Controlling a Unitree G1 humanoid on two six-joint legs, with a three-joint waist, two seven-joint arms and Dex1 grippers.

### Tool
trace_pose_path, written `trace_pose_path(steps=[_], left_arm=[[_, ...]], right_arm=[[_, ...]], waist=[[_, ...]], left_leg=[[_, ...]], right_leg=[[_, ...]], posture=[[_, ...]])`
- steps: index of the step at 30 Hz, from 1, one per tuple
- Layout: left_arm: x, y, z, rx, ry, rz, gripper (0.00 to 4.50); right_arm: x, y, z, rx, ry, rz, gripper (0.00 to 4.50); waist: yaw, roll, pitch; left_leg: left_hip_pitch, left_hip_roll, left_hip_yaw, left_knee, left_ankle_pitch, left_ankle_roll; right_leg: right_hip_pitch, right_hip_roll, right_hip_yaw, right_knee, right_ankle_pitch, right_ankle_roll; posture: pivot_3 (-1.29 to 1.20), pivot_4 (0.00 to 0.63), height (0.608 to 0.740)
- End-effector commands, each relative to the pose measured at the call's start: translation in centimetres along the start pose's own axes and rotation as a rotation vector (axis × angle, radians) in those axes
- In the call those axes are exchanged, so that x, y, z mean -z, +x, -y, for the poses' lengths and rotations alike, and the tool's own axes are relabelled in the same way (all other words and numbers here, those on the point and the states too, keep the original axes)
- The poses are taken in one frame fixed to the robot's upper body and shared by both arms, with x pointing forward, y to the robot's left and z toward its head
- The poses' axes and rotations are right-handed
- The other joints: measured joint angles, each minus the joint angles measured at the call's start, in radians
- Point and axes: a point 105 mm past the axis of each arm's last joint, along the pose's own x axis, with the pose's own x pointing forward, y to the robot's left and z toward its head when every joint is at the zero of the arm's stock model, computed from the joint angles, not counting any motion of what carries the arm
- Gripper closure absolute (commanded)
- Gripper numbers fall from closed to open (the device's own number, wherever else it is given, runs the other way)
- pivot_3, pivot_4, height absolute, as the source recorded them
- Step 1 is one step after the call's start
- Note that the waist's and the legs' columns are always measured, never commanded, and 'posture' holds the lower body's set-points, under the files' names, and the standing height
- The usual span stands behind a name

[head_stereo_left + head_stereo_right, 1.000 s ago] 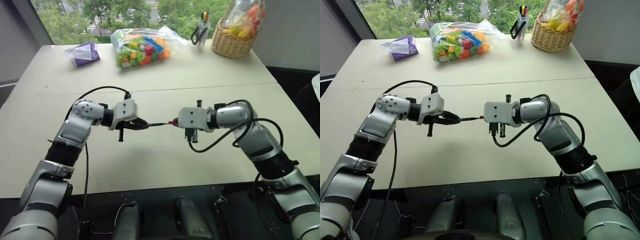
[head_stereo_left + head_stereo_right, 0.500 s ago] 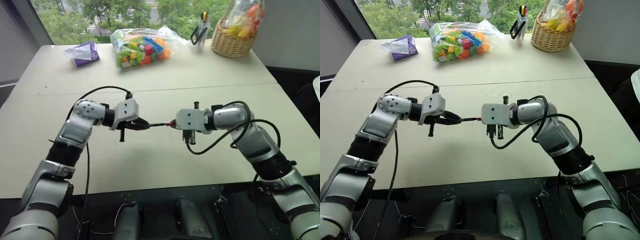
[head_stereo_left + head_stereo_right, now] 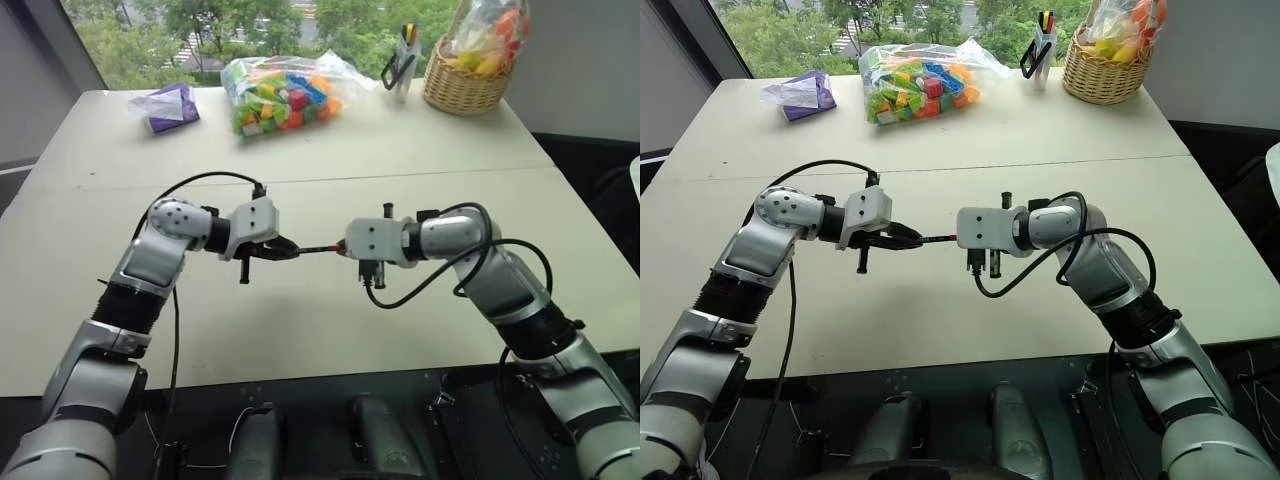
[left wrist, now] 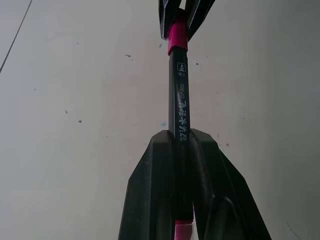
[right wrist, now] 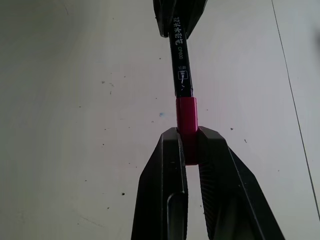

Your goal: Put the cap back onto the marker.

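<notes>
The thin black marker [image 3: 315,248] hangs level above the table [image 3: 300,330], held between my two grippers. My left gripper [image 3: 287,249] is shut on its barrel; the left wrist view has the marker [image 4: 180,100] running out from between the fingers [image 4: 155,165]. My right gripper [image 3: 343,247] is shut on the small red-pink cap [image 5: 187,117]. The cap sits against the end of the marker [image 5: 181,65], in line with it, and also shows in the left wrist view as the cap [image 4: 177,40].
At the table's far side are a clear bag of coloured blocks [image 3: 283,93], a purple pouch [image 3: 168,105], a pen holder [image 3: 402,62] and a wicker basket [image 3: 463,85]. A seam [image 3: 400,175] crosses the table beyond my arms.
My right gripper has crept slightly toward the left one with the cap, shortening the bare stretch of marker between them. The left arm has stayed put.
</notes>
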Motion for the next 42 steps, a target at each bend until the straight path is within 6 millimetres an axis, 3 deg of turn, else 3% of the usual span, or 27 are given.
trace_pose_path(steps=[1, 12, 33, 42], left_arm=[[-1.8, 0.3, -0.3, 0.003, 0.074, 0.036, 4.50], [-1.7, 0.6, -0.6, 0.001, 0.107, 0.030, 4.50], [-5.9, 1.1, -0.7, 0.011, 0.077, 0.201, 4.50], [-4.6, 0.6, -0.7, -0.005, 0.080, 0.150, 4.50]], right_arm=[[-2.5, 0.4, -0.3, -0.027, -0.075, 0.070, 4.45], [-4.2, 0.8, -0.6, -0.063, -0.080, 0.119, 4.45], [-5.5, 1.4, -0.6, -0.073, -0.096, 0.159, 4.45], [-4.2, 0.8, 0.1, -0.045, -0.081, 0.122, 4.45]], waist=[[0.000, 0.000, 0.000], [0.000, 0.000, 0.000], [-0.001, 0.000, 0.000], [-0.001, 0.000, 0.000]], left_leg=[[0.000, 0.000, 0.000, 0.000, 0.000, 0.000], [0.000, 0.000, 0.000, 0.000, 0.000, 0.000], [0.000, 0.000, 0.000, 0.000, 0.000, 0.000], [0.000, 0.000, 0.000, 0.000, 0.000, 0.000]], right_leg=[[0.000, 0.000, 0.000, 0.000, 0.000, 0.000], [0.000, 0.000, 0.000, 0.000, 0.000, 0.000], [0.000, 0.000, 0.000, 0.000, 0.000, 0.000], [0.000, 0.000, 0.000, 0.000, 0.000, 0.000]], posture=[[0.00, 0.150, 0.740], [0.00, 0.150, 0.740], [0.00, 0.150, 0.740], [0.00, 0.150, 0.740]])
